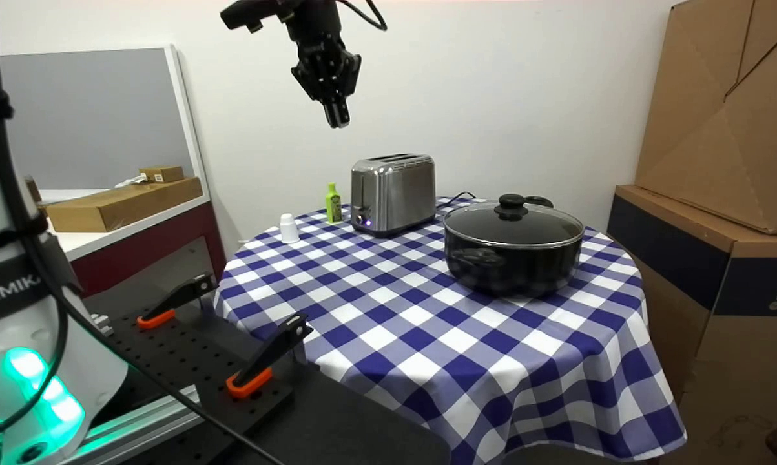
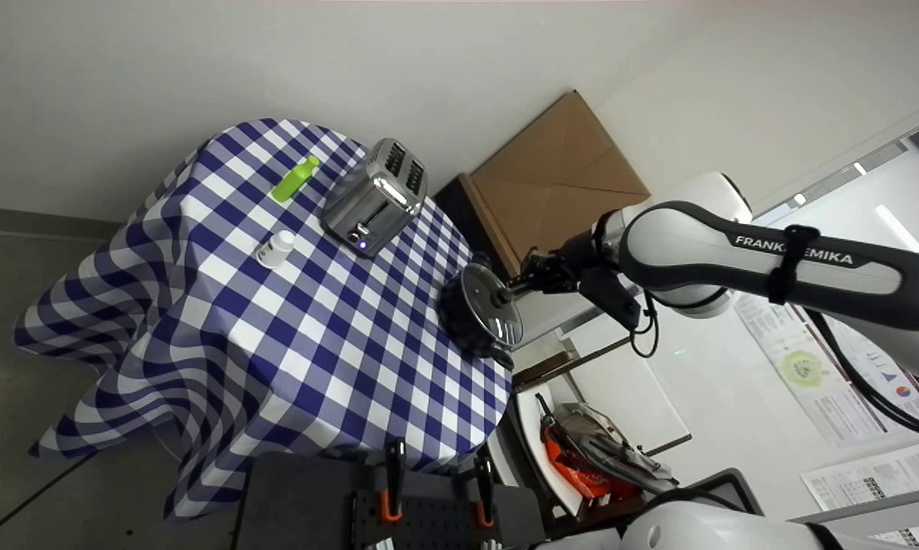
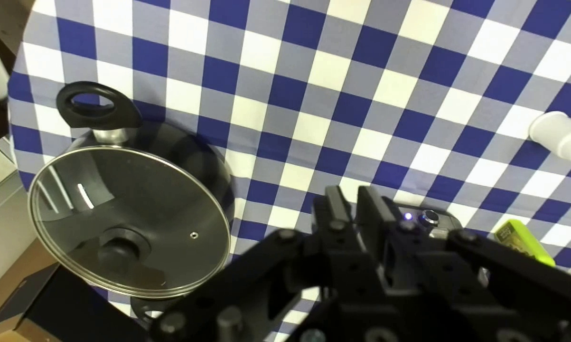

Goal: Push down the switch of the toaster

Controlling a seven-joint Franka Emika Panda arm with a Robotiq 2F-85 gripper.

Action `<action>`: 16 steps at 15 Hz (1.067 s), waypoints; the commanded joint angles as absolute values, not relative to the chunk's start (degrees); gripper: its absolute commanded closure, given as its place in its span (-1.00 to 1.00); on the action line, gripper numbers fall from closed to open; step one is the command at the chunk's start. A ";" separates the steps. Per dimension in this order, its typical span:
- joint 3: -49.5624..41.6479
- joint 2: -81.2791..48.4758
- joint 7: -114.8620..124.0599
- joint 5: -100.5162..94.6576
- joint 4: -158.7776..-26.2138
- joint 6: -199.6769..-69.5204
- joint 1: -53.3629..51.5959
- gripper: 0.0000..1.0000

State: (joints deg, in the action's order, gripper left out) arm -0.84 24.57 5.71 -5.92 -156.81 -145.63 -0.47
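currently fingers (image 3: 376, 209) high, clear of toaster (image 1: 401, 194); pot (image 1: 511, 268) nr tbl edge (image 1: 621, 268).

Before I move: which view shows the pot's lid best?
The wrist view: the lid looks largest there, seen from above, vent hole included. Both exterior views show it smaller; in an exterior view, the jaws appear against its knob.

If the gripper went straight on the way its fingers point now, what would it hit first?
Probably the checked tablecloth, just in front of the toaster. Depth is unclear, though, so the gripper might clip the toaster's near end first.
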 commanded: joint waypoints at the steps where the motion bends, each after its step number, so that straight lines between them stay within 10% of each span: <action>1: -1.77 30.40 1.67 -1.87 -156.71 -137.83 -1.20 0.03; 2: -0.27 27.61 3.66 -3.67 -156.72 -141.43 0.23 0.41; 5: -0.41 29.78 2.99 -3.03 -156.74 -139.03 0.11 0.03; 16: -0.41 29.79 2.97 -3.01 -156.80 -139.02 0.08 0.03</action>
